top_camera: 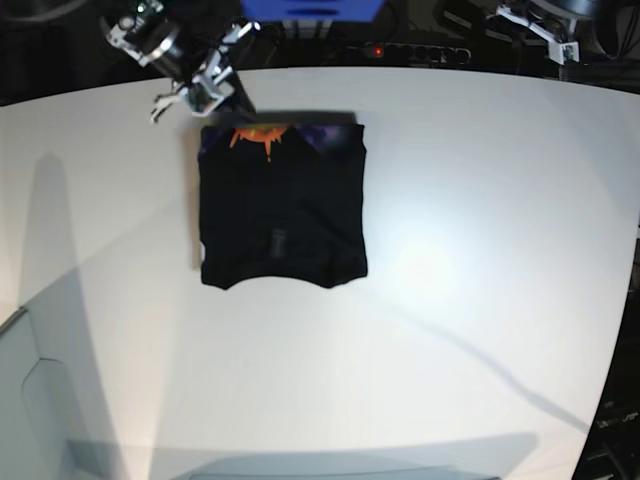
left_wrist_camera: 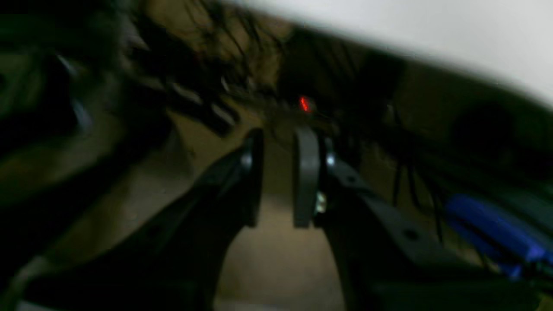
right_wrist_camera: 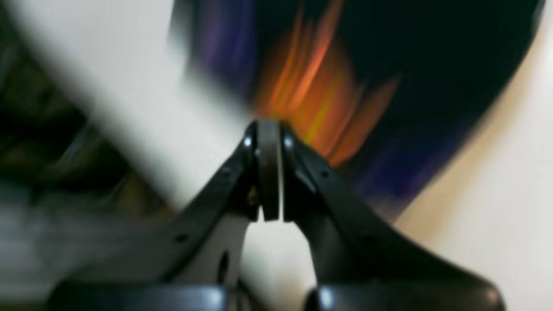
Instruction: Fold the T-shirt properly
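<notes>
T-shirt (top_camera: 281,200) lies folded into a compact block on the white table (top_camera: 480,250), far-left area, w/ orange-purple print (top_camera: 262,135) peeking along its far edge; folding looks nearly or fully done. Right gripper (right_wrist_camera: 268,172) has jaws pressed together on nothing, just off the shirt's far-left corner, prob. so it won't snag cloth. Left gripper (left_wrist_camera: 278,177) is off the table, jaws slightly apart, empty, parked clear of the work.

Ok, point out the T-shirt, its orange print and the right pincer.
T-shirt (top_camera: 282,215): base view, plain black middle of the folded cloth.
orange print (top_camera: 258,136): base view, along the shirt's far edge.
right pincer (right_wrist_camera: 268,170): right wrist view, between the closed fingertips.
</notes>
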